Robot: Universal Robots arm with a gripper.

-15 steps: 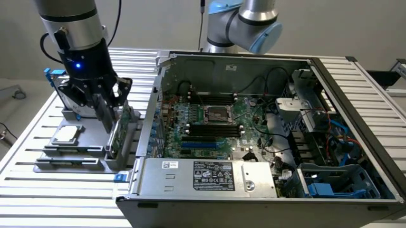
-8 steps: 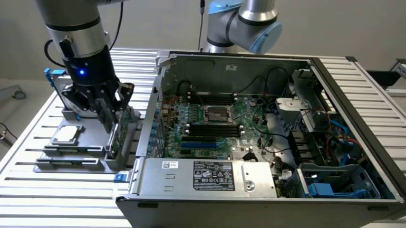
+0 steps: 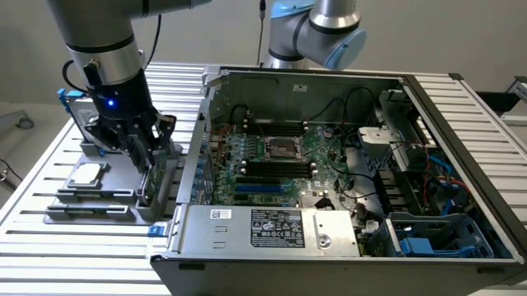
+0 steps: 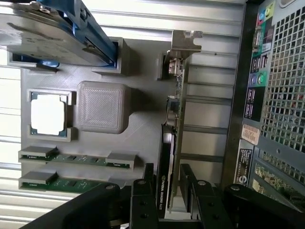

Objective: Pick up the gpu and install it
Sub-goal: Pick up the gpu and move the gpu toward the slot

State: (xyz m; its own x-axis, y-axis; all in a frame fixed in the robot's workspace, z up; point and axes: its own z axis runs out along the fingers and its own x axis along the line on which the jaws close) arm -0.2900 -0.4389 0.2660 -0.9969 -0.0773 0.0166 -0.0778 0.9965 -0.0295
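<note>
Big open computer case [image 3: 307, 73] on the exterior view's right: painted steel walls, motherboard [image 3: 280, 154] bare. Beside it sits the matte grey ridged tray [image 4: 143, 119] on the slatted metal table [image 3: 49, 246]. The gpu [image 4: 172, 129] stands on edge in the tray's slot (green board one face, smooth black cover the other), and the gripper [image 4: 167, 168] straddles it, jaws part open, nothing clamped. For a clean pick, I'd say: centre the pads [image 4: 145, 191] on the flat faces, square on, clear of the shiny end bracket [image 4: 185, 40].
</note>
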